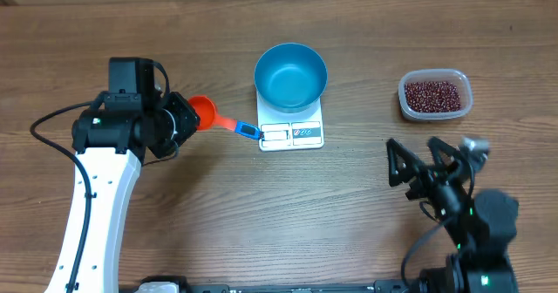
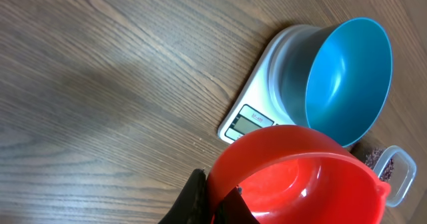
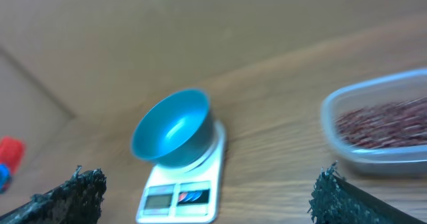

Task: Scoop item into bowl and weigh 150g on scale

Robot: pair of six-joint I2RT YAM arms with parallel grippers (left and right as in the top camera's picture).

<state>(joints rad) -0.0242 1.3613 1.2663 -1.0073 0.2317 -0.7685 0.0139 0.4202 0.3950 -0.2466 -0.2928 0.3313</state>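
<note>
At 9 o'clock on the table [image 1: 261, 232], the left gripper [image 1: 186, 120] is clenched on the cup end of the red-orange scoop [image 1: 204, 112], not on its handle. The cup looks empty in the left wrist view. Pinching a thin rim gives little purchase, so the scoop may twist or slip once it digs into a load.

The handle points towards 3 o'clock, and its blue tip shows at the near-left corner of the scale [image 1: 292, 134], but well above it. Lowering the arm from here could push the scale or press on it and spoil the reading.

The blue bowl [image 1: 290, 75] sits empty on the scale's 12 o'clock half. A scoop passing low over it could clip the rim and shove it off the platform.

The beans [image 1: 432, 93] lie in the clear tub [image 1: 436, 113], well apart at 3 o'clock from the bowl. That light tub may slide when the scoop drives in.

At 6 o'clock from the tub, the right gripper [image 1: 415, 159] hangs released, holding nothing and not bracing the tub. Overfilling past the target is the last risk; the display is unreadable.
</note>
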